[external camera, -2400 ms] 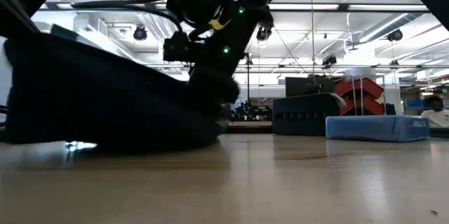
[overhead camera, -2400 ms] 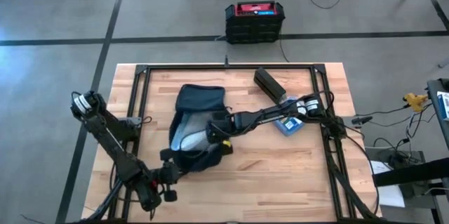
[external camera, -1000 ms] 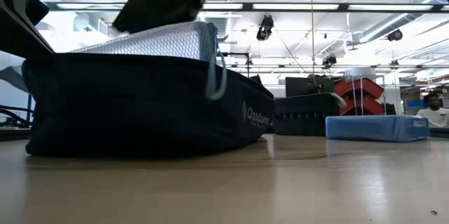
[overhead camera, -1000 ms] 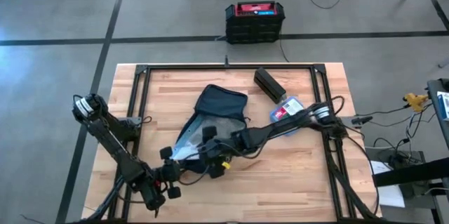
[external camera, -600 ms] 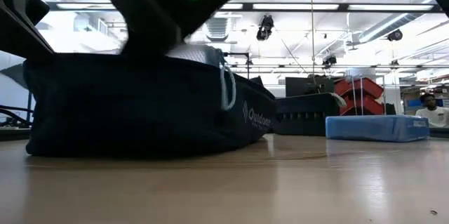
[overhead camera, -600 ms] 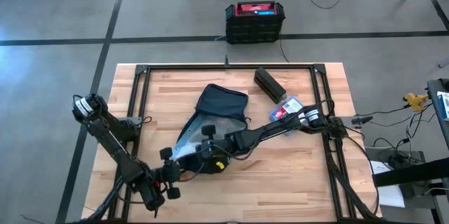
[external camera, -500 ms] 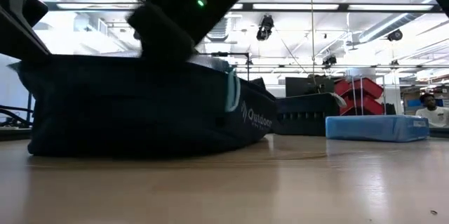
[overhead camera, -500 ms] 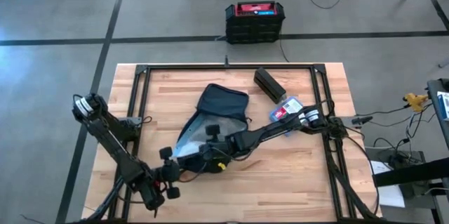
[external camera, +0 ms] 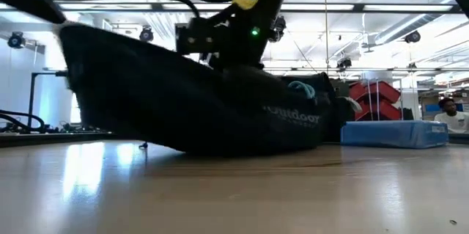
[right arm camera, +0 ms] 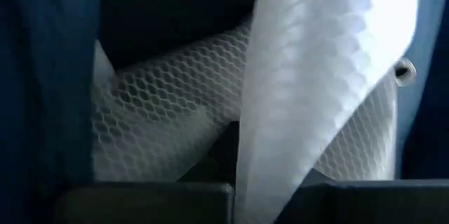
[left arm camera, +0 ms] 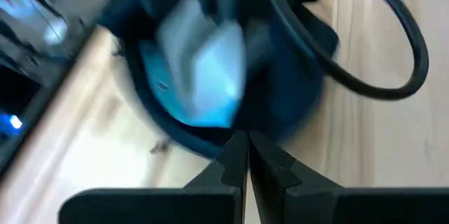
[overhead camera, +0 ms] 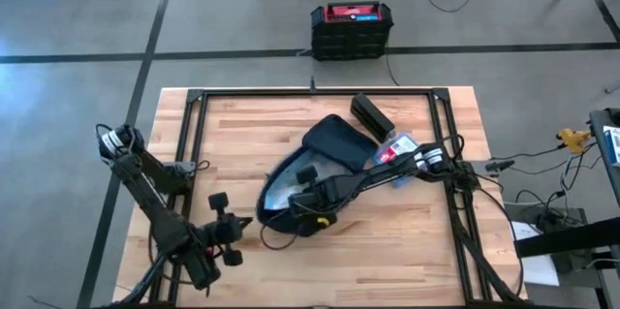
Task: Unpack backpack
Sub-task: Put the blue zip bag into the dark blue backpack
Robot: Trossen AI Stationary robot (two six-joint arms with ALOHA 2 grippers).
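The backpack [overhead camera: 315, 178] lies open near the middle of the counter [overhead camera: 232, 135], light lining showing. The right gripper [overhead camera: 308, 196] is at its opening. The left gripper [overhead camera: 221, 214] sits apart near the front-left. A blue box [overhead camera: 392, 152] touches the backpack's far end.

You get even, bright overhead light on the table [overhead camera: 242, 144], with soft shadows. Ceiling strip lights glare in the low view, leaving the backpack [external camera: 198, 109] a dark silhouette. Your left wrist view is smeared with motion blur; the right wrist view is soft, too close to focus.
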